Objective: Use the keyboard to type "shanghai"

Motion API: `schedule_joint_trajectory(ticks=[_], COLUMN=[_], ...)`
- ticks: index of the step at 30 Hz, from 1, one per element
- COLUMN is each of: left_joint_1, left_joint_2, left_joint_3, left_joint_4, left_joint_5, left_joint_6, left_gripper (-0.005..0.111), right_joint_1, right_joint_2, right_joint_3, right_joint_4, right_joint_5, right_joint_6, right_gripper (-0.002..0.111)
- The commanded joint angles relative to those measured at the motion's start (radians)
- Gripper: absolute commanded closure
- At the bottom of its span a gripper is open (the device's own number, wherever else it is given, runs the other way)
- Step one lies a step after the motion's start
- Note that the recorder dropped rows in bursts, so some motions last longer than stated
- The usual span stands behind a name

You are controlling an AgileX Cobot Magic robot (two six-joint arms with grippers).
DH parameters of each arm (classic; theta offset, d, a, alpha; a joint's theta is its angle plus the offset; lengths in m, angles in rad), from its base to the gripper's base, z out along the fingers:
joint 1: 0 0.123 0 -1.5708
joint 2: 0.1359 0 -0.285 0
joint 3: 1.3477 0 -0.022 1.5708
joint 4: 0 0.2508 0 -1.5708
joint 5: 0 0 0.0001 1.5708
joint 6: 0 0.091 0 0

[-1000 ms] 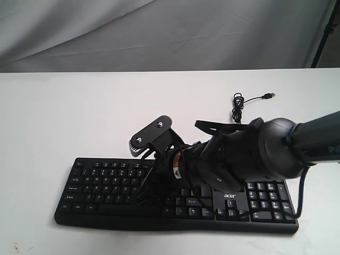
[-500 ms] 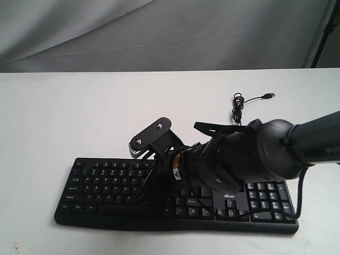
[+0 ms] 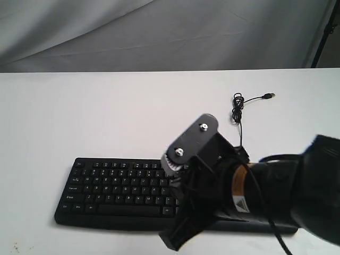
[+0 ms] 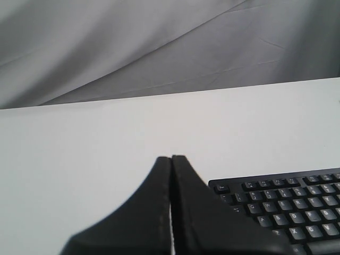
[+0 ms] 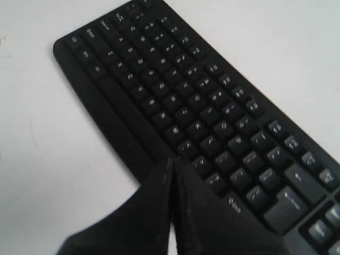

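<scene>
Keyboard [image 3: 111,186]: wide, black, flat on the white table [image 3: 79,117] near its front edge, long side running across the exterior view. Right half hidden there behind the right arm [image 3: 276,199], reaching in from the right and crossing in front of it. Judged to be stiff moulded plastic, light for its width, and probably apt to skate on so smooth a top if shoved sideways. No call to take hold of it at all. Better touched only on a key top, pressed straight down and released, with no drag along the row.

Right gripper [image 5: 171,166] closed tight into one narrow wedge with nothing held, tip poised over the front rows close to the front edge. Not touching a key but well above. Left gripper [image 4: 171,159] likewise closed on nothing, over bare table near the board's left end, not seen in the exterior view.

Cable [image 3: 237,114] thin and limp, emerging from behind the arm toward the back of the table, loosely coiled and lying free, so no anchor against sliding.

Keys [image 5: 175,101] small, close-set, white-lettered, low and probably springy. Legends too blurred in the right wrist view to read. Narrow closed tip seemingly suited to striking one key alone, but with little margin: off-centre, likely to catch a neighbour. Plug [image 3: 270,96] unconnected at the cable's end.
</scene>
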Motion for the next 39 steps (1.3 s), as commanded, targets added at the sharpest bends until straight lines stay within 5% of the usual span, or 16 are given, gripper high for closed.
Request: schedule_joint_trajectory(ticks=[1,10,16,21,26,39], left_joint_1=[-0.004,-0.004,-0.004,-0.004,-0.004,-0.004], left_joint_2=[-0.003,-0.003,-0.003,-0.003,-0.003,-0.003], left_joint_3=[0.004,0.004,0.004,0.004,0.004,0.004], left_joint_4=[0.0,0.0,0.0,0.0,0.0,0.001], left_joint_5=[-0.003,-0.003,-0.003,-0.003,-0.003,-0.003], left_joint_6=[-0.003,-0.003,-0.003,-0.003,-0.003,-0.003], left_gripper=[0.107,0.107,0.107,0.107,0.107,0.107], right_joint_1=[0.004,-0.03,-0.319,-0.46,-0.476,-0.476], right_joint_2=[-0.101,-0.539,-0.959,-1.23,-1.426,-1.432], right_joint_3=[0.112,0.367,0.596,0.661,0.661,0.661], right_joint_4=[0.016,0.034,0.034,0.023,0.016,0.018], right_joint_5=[-0.023,-0.032,-0.134,-0.134,0.045,0.216], right_joint_6=[0.01,0.085,0.144,0.144,0.134,0.134], right_gripper=[0.108,0.108,0.108,0.108,0.108,0.108])
